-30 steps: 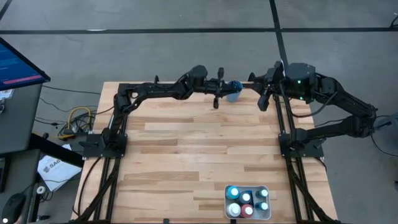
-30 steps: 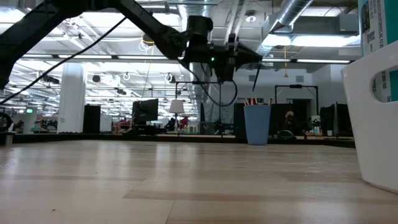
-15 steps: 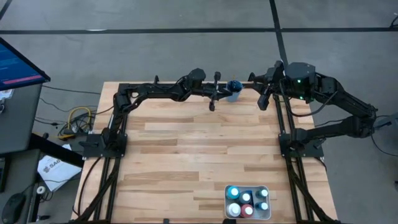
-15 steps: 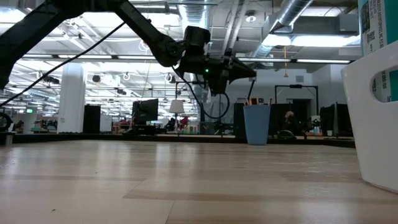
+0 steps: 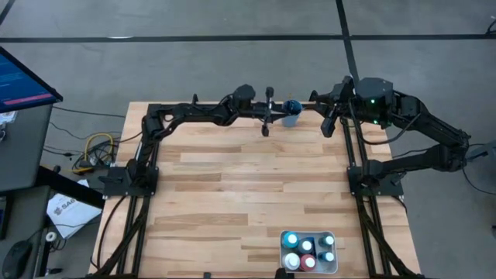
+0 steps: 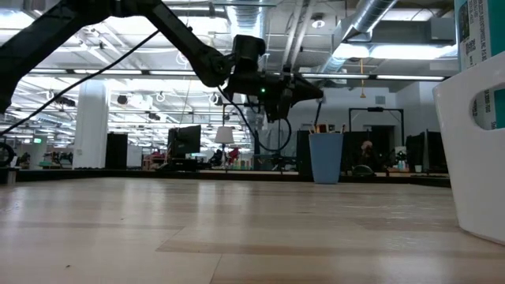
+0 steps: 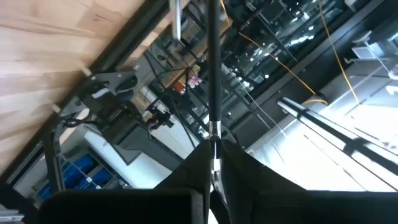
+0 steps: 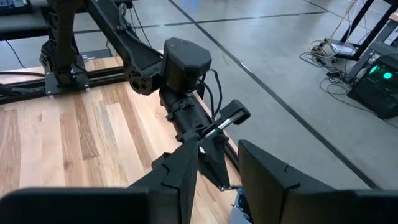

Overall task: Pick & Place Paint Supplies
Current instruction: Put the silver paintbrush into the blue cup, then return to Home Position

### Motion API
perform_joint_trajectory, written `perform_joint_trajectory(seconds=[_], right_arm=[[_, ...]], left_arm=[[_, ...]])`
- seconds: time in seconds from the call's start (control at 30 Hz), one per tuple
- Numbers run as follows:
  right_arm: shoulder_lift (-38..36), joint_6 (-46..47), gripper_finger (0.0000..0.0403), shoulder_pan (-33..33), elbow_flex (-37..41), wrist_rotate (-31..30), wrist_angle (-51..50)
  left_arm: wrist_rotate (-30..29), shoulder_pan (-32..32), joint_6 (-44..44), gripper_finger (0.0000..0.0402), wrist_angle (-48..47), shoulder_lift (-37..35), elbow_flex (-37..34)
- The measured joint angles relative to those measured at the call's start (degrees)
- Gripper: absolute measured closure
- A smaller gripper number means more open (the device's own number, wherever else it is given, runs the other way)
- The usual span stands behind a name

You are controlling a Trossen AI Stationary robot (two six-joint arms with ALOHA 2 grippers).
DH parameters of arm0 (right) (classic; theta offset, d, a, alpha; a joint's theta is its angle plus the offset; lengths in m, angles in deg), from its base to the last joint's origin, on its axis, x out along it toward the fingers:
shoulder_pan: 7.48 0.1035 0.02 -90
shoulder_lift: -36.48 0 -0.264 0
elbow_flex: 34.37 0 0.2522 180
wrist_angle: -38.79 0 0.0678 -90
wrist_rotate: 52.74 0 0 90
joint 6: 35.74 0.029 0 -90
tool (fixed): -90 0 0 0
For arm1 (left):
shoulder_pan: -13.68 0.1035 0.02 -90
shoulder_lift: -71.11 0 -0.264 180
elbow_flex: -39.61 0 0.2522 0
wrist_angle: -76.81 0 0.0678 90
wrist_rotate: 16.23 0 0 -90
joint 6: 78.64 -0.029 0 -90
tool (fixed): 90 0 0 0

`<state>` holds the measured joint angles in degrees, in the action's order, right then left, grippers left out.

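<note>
At the far left, off the wooden surface [image 5: 232,194], a monitor [image 5: 23,77] glows blue and red. My left arm reaches from its base along the far edge toward the middle, and my left gripper [image 5: 268,115] hangs in the air there, just left of the blue cup [image 5: 291,117]. Its jaws are pressed together on one thin dark paintbrush [image 7: 211,68], pinched near its metal band, so the dark handle sticks straight out ahead of the jaws in my left wrist view. From table height the gripper sits well above the surface and higher than the cup's rim. The cup stands upright at the far edge, and other paintbrushes [image 6: 319,128] poke out of its top with their ends up; I cannot count them. Just right of the cup, my right gripper [image 5: 330,124] waits over the far edge beside the frame rail, aimed back at my left arm. Its jaws stand partly apart with a clear gap and nothing between them. Nearest the front edge, right of the middle, sits the white tray [image 5: 334,267]. The paint bottles [image 5: 291,239] stand upright inside it, packed close, their light caps showing from above, with blue, red and whitish among them. Both grippers are well apart from the tray.
</note>
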<state>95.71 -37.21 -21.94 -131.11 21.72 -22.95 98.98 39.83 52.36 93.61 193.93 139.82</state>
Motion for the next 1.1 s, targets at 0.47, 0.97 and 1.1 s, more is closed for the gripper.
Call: perform_joint_trajectory(seconds=[0.47, 0.97, 1.1], right_arm=[[0.0, -0.42, 0.0294, 0.0, 0.0, -0.01, -0.31], [0.02, 0.01, 0.0294, -0.01, 0.0, 2.84, 5.72], [0.02, -1.52, 0.0297, -0.82, 0.0, 12.49, 13.79]], left_arm=[[-2.93, 0.31, -1.36, 0.0351, 0.97, 0.07, -0.04], [7.33, 6.01, -32.04, 0.036, 15.59, -11.21, -0.01], [-0.12, 6.95, -52.27, 0.0396, -10.94, -23.57, 0.02]])
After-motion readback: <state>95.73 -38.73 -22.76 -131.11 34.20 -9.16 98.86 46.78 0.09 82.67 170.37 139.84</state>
